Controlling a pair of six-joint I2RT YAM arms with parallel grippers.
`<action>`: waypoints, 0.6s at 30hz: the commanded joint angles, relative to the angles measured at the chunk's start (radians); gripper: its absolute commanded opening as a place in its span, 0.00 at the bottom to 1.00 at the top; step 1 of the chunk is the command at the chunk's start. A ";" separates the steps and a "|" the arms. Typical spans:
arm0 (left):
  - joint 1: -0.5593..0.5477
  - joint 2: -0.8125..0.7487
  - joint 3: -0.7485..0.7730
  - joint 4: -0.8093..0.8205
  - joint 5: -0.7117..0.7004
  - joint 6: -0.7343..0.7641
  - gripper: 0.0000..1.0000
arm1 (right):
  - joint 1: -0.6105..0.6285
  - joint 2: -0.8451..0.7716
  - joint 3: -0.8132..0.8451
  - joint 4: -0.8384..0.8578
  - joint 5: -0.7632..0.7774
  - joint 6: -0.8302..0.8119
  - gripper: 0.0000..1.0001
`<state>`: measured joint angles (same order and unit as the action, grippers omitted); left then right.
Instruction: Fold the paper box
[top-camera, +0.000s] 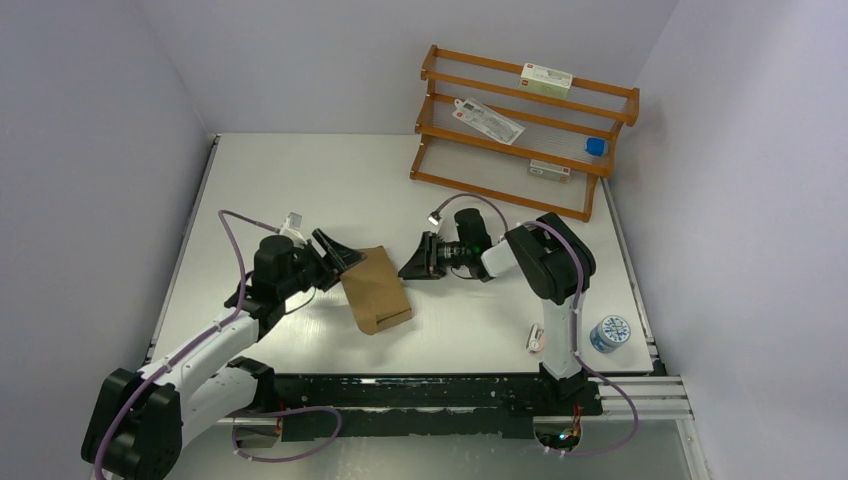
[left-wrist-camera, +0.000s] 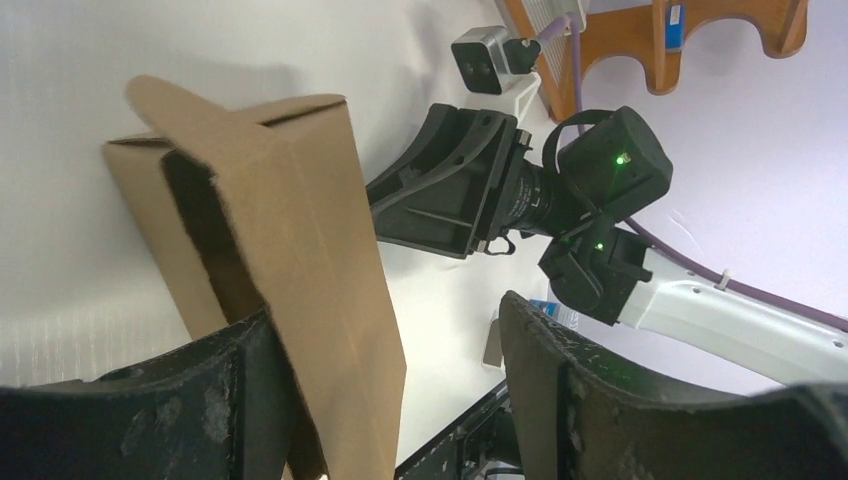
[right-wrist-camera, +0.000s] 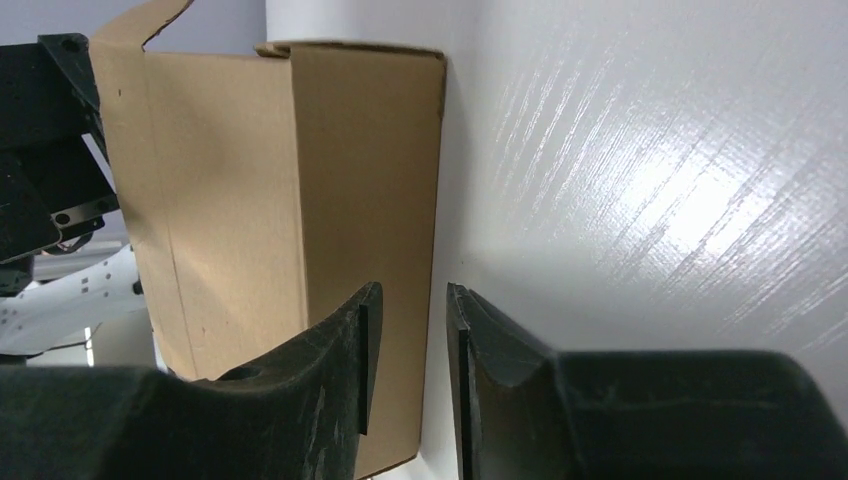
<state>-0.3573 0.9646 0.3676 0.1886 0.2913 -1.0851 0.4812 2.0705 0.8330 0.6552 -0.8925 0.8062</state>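
The paper box (top-camera: 378, 290) is a plain brown carton lying on the white table between the two arms, with its end flaps loose. In the left wrist view the paper box (left-wrist-camera: 300, 220) shows a dark open end, and one side panel runs in between my fingers, close against the left finger (left-wrist-camera: 215, 400). My left gripper (top-camera: 338, 255) (left-wrist-camera: 388, 310) stands partly open at the box's left end. My right gripper (top-camera: 410, 268) (right-wrist-camera: 413, 290) sits just right of the box (right-wrist-camera: 250, 180), its jaws a narrow gap apart with nothing between them.
A wooden rack (top-camera: 525, 130) holding several packets stands at the back right. A small round blue-white tub (top-camera: 609, 333) and a small white item (top-camera: 536, 338) lie near the right arm's base. Grey walls close in on both sides.
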 joint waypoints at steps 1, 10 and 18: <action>-0.003 0.001 0.055 -0.048 -0.014 0.047 0.72 | -0.001 -0.007 0.011 -0.133 0.074 -0.098 0.35; -0.005 -0.074 0.059 -0.316 -0.228 0.208 0.73 | -0.060 -0.086 -0.040 -0.098 0.090 -0.098 0.43; -0.004 -0.035 -0.004 -0.289 -0.217 0.234 0.73 | -0.064 -0.190 -0.084 -0.025 0.063 -0.031 0.53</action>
<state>-0.3607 0.9020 0.3912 -0.0944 0.0845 -0.8898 0.4122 1.9331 0.7769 0.5831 -0.8211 0.7437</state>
